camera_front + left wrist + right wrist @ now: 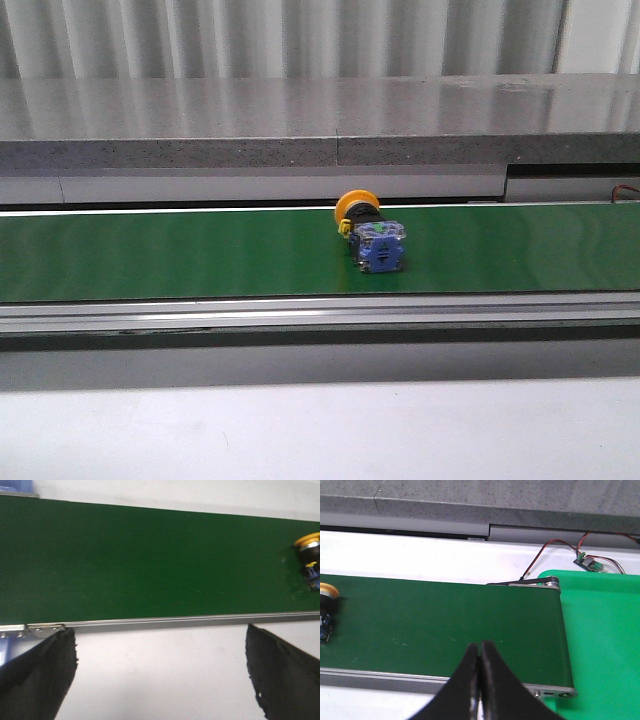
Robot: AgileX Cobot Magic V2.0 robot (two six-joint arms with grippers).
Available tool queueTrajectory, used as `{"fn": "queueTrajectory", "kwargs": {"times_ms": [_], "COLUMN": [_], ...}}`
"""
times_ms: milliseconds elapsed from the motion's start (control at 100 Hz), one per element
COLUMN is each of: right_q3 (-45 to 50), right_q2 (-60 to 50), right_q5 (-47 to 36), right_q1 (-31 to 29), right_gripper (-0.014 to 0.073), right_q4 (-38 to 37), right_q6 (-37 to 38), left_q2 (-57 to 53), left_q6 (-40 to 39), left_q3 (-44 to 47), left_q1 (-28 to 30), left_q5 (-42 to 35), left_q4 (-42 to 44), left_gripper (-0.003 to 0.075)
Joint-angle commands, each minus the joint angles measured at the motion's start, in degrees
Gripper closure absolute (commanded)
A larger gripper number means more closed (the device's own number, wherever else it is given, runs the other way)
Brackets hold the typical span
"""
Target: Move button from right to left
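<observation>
The button (379, 245) lies on the green belt (180, 255): a periwinkle-blue block with an orange-yellow cap (355, 207) behind it. It also shows at the edge of the left wrist view (311, 560) and of the right wrist view (326, 611). My left gripper (160, 675) is open, its black fingers (40, 672) wide apart over the white table, short of the belt's near rail, with nothing between them. My right gripper (480, 650) is shut and empty, its tips over the belt's near edge, well to the side of the button. Neither gripper shows in the front view.
A grey stone ledge (320, 125) runs behind the belt. A metal rail (300, 312) borders the belt's near side, with white table (320, 430) in front. Past the belt's end lie a bright green mat (605, 640) and a small circuit board (590, 562) with red and black wires.
</observation>
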Motion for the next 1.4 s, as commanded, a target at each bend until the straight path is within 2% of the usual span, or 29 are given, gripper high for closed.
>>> {"fn": "queueTrajectory", "kwargs": {"times_ms": [0,190,430,610,910,1390], "right_q3": [-1.4,-1.4,-1.4,-1.4,-1.4,-1.4], "right_q2": [-0.1,-0.1,-0.1,-0.1,-0.1,-0.1], "right_q5": [-3.6,-3.6,-3.6,-3.6,-3.5,-3.5], "right_q1": [0.1,0.1,0.1,0.1,0.1,0.1], "right_gripper": [0.0662,0.0662,0.0662,0.0662,0.0662,0.0662], "right_q4": [1.0,1.0,1.0,1.0,1.0,1.0], "right_q6": [-0.6,-0.6,-0.6,-0.6,-0.6,-0.6], "left_q2": [2.9,10.9,22.6,30.4,38.2,45.5], "left_q6": [-1.4,-4.0,-19.0,-20.6,-20.8,-20.8], "left_q3": [-3.2,-8.0,-14.6,-20.1,-26.9,-28.0], "left_q1": [-3.3,-12.0,-22.6,-28.1,-29.0,-29.9], "left_q5": [-5.0,-9.3,-11.0,-11.2,-11.7,-12.9], "left_q4": [-1.7,-0.4,15.4,17.2,17.2,17.0], "left_gripper": [0.0072,0.0080,0.0080,0.0080,0.0082,0.0082]}}
